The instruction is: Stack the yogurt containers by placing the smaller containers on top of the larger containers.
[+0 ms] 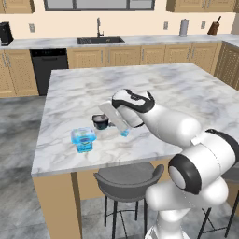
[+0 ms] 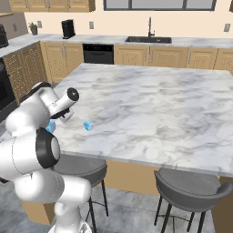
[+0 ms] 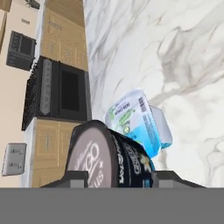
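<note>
- Right up against the lens in the hand view sits the small black cup (image 3: 111,159), its pale lid face turned toward us, and the two dark fingertips (image 3: 74,180) stand on either side of it – the gripper (image 3: 117,180) is clamped on that cup.
- Just behind it in the same view is the squarish blue tub (image 3: 144,120), label showing, on the marble island counter (image 3: 175,52).
- From the left base view the black cup (image 1: 100,121) hangs low over the counter (image 1: 70,88) under the hand, with the blue tub (image 1: 84,139) near it toward the counter's front edge, the two apart.
- The tiny blue cup (image 1: 124,133) stands on the other side of the hand, close to the wrist; the right base view shows it (image 2: 88,125) alone on the marble.
- Risk one: the cup looks tilted in the grip, so set down like that it could land on the tub's edge and slide off.
- Risk two: a sideways carry this low could knock the tub along the counter, or the wrist could sweep the tiny cup.
- Pose: the arm reaches forward from the base, forearm stretched over the near part of the counter, the hand angled downward and rolled.
</note>
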You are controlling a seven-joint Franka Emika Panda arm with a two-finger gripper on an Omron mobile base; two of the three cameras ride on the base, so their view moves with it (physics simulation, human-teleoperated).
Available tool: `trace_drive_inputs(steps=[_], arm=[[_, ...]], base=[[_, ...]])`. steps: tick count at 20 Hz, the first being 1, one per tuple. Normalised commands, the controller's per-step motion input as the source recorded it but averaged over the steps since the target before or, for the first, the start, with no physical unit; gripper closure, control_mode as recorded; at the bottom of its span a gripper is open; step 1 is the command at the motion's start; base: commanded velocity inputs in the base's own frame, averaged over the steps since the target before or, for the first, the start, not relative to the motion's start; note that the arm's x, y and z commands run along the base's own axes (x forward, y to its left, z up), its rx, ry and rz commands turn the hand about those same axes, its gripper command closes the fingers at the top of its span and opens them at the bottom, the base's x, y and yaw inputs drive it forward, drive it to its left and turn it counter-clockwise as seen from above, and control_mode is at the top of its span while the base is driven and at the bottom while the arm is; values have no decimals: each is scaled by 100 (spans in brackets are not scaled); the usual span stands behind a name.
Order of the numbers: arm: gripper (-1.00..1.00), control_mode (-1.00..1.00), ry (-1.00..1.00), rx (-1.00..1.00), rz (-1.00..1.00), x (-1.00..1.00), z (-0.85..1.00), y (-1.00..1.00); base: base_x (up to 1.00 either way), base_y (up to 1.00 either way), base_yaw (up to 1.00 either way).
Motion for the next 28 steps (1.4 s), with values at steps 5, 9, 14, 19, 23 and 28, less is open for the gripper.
trace_drive_inputs(steps=[5, 9, 14, 19, 23, 28], arm=[[100, -100, 0, 0, 2, 3, -7, 21], [100, -100, 0, 0, 1, 9, -14, 15], [100, -100, 0, 0, 2, 12, -15, 5], [100, -100, -1, 0, 1, 8, -7, 2], [100, -100, 0, 0, 0, 6, 0, 14], [100, -100, 0, 0, 0, 0, 0, 20]], base=[[0, 0, 0], [0, 0, 0], [0, 0, 0], [0, 0, 0], [0, 0, 0], [0, 0, 0]])
